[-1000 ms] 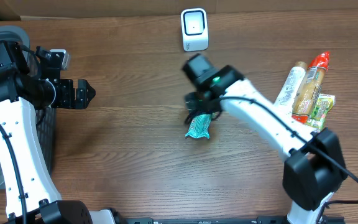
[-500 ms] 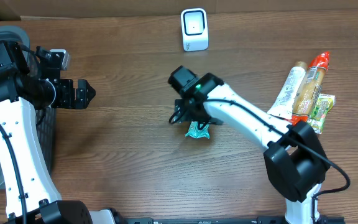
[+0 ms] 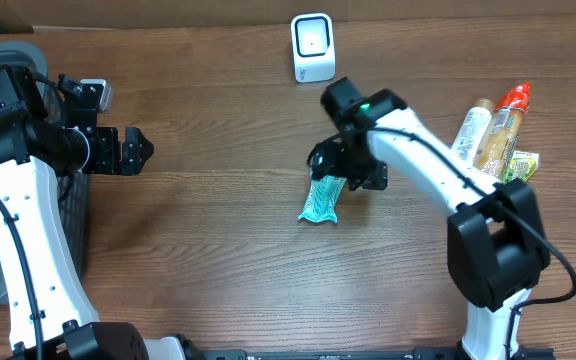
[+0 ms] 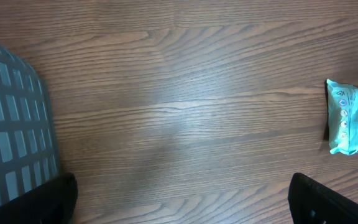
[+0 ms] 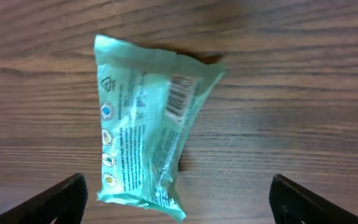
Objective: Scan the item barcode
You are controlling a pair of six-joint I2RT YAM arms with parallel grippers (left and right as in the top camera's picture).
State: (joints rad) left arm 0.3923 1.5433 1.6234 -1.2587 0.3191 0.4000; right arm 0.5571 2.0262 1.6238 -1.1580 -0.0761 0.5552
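Black and set wide apart, the two fingers of the right gripper (image 5: 179,208) show only as tips in the near corners of the right wrist view, and nothing is clamped between them. The teal packet (image 5: 145,124) lies flat on the wooden table (image 5: 303,93) just under this claw, with its barcode (image 5: 180,96) facing up. A moment ago the right arm leaned further to the left and near side and covered most of the packet. Now it has swung back to the right and far side, while the packet lies in almost the same place in the middle of the table. This suggests that the packet is let go, or was only pushed, so the scan is probably not yet done and a new grasp is needed. The white scanner (image 3: 313,47) stands well apart at the far edge. The left gripper (image 3: 133,150) also holds its fingers apart and hangs idle near the grey basket (image 4: 11,124). In the overhead view the far end of the packet is hidden under the right gripper, so whether a finger touches it cannot be told. The barcode is blurred, and the left wrist view shows the packet only close to its right edge.
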